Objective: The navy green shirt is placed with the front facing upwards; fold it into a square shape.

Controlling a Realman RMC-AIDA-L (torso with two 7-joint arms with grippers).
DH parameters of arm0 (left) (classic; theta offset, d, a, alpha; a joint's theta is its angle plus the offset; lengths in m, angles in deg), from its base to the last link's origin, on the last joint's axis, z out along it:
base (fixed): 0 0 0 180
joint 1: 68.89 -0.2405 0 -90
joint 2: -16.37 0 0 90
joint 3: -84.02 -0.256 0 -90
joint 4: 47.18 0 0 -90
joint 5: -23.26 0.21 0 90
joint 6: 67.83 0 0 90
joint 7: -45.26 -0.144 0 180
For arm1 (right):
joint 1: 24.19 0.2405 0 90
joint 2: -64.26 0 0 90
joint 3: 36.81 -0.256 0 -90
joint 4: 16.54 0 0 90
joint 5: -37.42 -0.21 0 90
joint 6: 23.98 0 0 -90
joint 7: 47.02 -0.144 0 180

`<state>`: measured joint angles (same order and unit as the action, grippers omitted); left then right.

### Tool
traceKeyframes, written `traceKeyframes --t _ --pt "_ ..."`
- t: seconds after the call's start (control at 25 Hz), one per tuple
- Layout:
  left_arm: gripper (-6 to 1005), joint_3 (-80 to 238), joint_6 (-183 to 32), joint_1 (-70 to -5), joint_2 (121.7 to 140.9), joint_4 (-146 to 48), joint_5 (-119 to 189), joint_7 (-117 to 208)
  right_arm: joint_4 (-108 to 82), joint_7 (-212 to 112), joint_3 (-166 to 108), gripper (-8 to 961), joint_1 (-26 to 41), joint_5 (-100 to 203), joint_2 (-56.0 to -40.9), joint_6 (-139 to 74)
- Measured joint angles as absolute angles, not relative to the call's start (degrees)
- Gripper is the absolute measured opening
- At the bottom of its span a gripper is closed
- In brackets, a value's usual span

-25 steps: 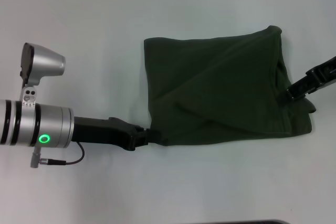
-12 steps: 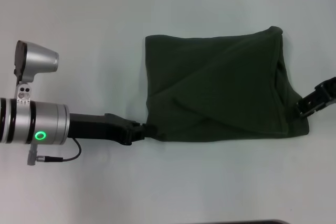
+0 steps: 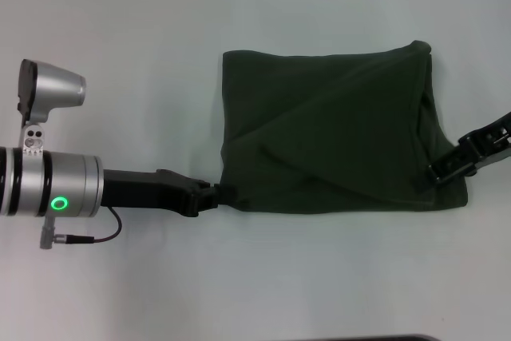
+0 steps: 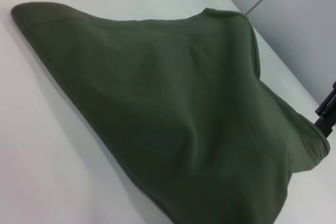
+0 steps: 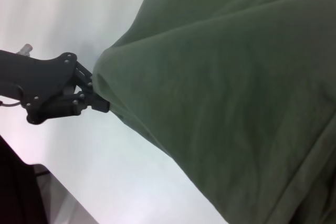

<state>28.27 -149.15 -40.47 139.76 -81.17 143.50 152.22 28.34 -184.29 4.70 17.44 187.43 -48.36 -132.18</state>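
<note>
The navy green shirt lies folded into a rough rectangle on the white table, plain side up, with diagonal creases and no lettering showing. My left gripper is shut on its near left corner; the right wrist view shows that gripper pinching the cloth. My right gripper is at the near right corner, shut on the hem. In the left wrist view the shirt rises like a tent toward the right gripper.
Bare white table surrounds the shirt on all sides. A dark strip runs along the table's near edge. Grey floor shows beyond the far edge in the left wrist view.
The right gripper slid down the shirt's right side to the near right corner. The left arm drew back a little to the left. The shirt's near edge now lies straighter.
</note>
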Motion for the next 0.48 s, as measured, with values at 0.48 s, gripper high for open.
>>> traceKeyframes --t 0.48 --pt "36 28.2 -149.2 -40.6 139.81 -81.6 143.5 152.2 26.5 -184.2 4.5 614 17.6 187.4 -49.07 -130.1"
